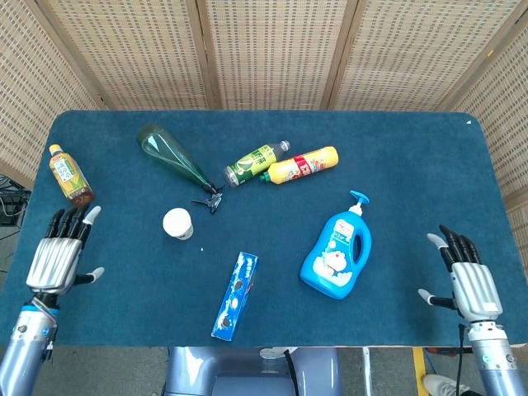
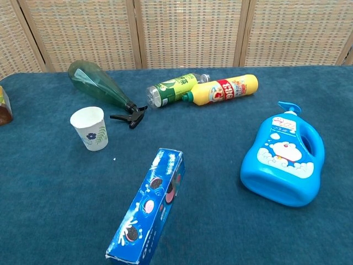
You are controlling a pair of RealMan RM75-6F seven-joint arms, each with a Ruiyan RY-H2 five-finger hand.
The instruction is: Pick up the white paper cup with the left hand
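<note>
Head view first, reading from my left edge across: my left hand [image 1: 59, 258] hovers over the near left corner of the blue-carpeted counter [image 1: 396, 165], fingers straight and spread, holding nothing. Just beyond it lies the small amber tea bottle with the yellow cap [image 1: 70, 175]. Well apart to the right stands the white paper cup with a blue flower print [image 1: 177, 223], upright and mouth up, with bare carpet on the side facing my hand. Behind the cup lies the green translucent spray bottle with a black trigger [image 1: 176, 161], the trigger end close to the cup but not touching it (the chest view shows a clear gap).

Further right are the blue rectangular cookie box [image 1: 235, 295] lying flat, the green-labelled drink bottle [image 1: 256, 162] and the yellow bottle with a red label [image 1: 303, 164] on their sides, then the blue detergent jug with a pump top [image 1: 337, 253]. At the far right my right hand [image 1: 467, 280] hovers near the counter edge, fingers extended, empty.

As I judge it, the pick has only just begun: the cup is untouched and my left hand has begun the reach, with the rest of it, the closing around the cup wall and the lift ahead of it.
</note>
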